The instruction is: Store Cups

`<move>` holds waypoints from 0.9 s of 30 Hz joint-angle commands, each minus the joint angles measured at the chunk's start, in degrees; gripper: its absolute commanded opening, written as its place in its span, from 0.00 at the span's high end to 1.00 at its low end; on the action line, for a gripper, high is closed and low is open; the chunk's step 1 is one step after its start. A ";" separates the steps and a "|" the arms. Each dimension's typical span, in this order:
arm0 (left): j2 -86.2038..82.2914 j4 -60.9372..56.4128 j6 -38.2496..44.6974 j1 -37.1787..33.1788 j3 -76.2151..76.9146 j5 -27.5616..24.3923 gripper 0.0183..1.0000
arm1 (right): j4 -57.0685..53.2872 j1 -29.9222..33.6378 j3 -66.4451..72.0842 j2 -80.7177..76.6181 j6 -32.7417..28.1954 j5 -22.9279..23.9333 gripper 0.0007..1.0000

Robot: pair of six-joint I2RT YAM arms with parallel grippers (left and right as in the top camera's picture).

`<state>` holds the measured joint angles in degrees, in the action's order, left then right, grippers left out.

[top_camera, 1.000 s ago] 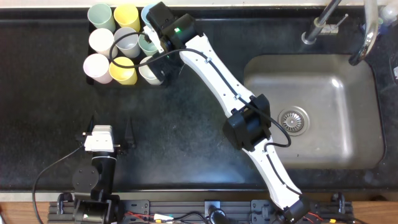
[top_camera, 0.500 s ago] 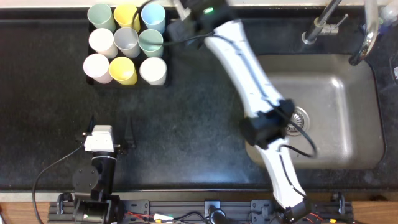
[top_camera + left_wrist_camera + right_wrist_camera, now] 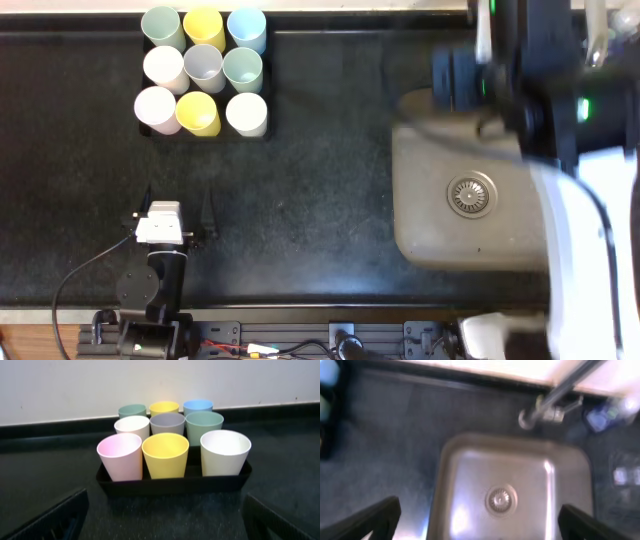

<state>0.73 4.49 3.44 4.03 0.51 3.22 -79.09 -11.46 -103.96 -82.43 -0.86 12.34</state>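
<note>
With my right gripper (image 3: 477,512) spread empty above the sink (image 3: 545,485), I judge the cups (image 3: 165,455) in the tray (image 3: 170,487) light, stiff, slick, best pinched across one rim wall.

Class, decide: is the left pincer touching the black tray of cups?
Apart. The left wrist view shows bare counter between the tray and the left pincer; the top view agrees.

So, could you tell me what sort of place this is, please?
Probably a kitchen counter: a steel sink with a faucet set in a dark worktop, and a tray of cups on it.
</note>
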 commanded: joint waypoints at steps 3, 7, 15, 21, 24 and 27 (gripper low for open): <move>-0.57 0.17 1.07 0.17 -0.04 -0.15 0.00 | 19.45 1.25 38.25 19.93 3.04 -0.02 0.00; -0.57 0.17 1.07 0.17 -0.04 -0.15 0.00 | 34.45 1.18 56.35 32.41 3.06 -0.46 0.00; -0.57 0.17 1.07 0.17 -0.04 -0.15 0.00 | 36.74 0.63 72.11 55.32 3.06 -0.46 0.00; -0.57 0.17 1.07 0.17 -0.04 -0.15 0.00 | 37.66 2.21 78.68 64.87 3.04 -0.46 0.00; -0.57 0.17 1.07 0.17 -0.04 -0.15 0.00 | 44.15 4.52 81.20 67.19 3.06 -0.46 0.00; -0.57 0.17 1.07 0.17 -0.04 -0.15 0.00 | 55.95 8.92 84.98 68.70 3.04 -0.46 0.00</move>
<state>0.73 4.51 3.44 4.03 0.51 3.22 -28.32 -5.63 -21.15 -15.53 1.56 11.88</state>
